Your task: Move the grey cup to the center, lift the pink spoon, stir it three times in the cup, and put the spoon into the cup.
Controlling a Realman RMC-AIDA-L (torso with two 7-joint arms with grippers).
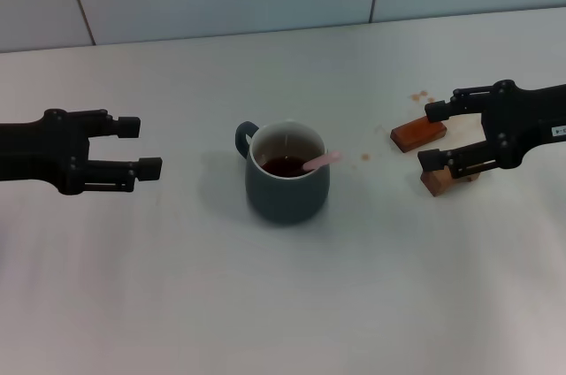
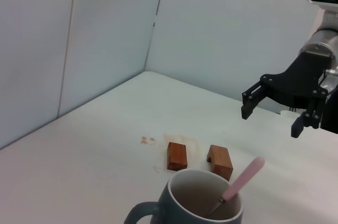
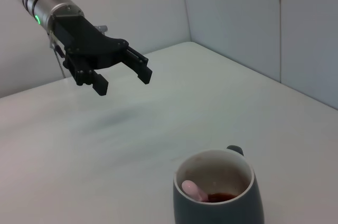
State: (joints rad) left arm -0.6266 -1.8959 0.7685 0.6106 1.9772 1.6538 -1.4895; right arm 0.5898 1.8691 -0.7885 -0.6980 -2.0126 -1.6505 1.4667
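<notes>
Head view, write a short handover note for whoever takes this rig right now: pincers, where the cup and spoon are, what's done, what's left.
Left pincer: open, empty, hovering left of the cup.
Right pincer: open, empty, above the two brown wooden blocks on the right.
Rounded dark blue-grey ceramic cup: upright mid-table, handle toward the left arm, dark liquid inside.
Slim pink-handled spoon: standing in the cup, handle leaning on the rim toward the right arm.
Done: cup centred, spoon in the cup.
Left: nothing visible; stirring cannot be confirmed.
</notes>
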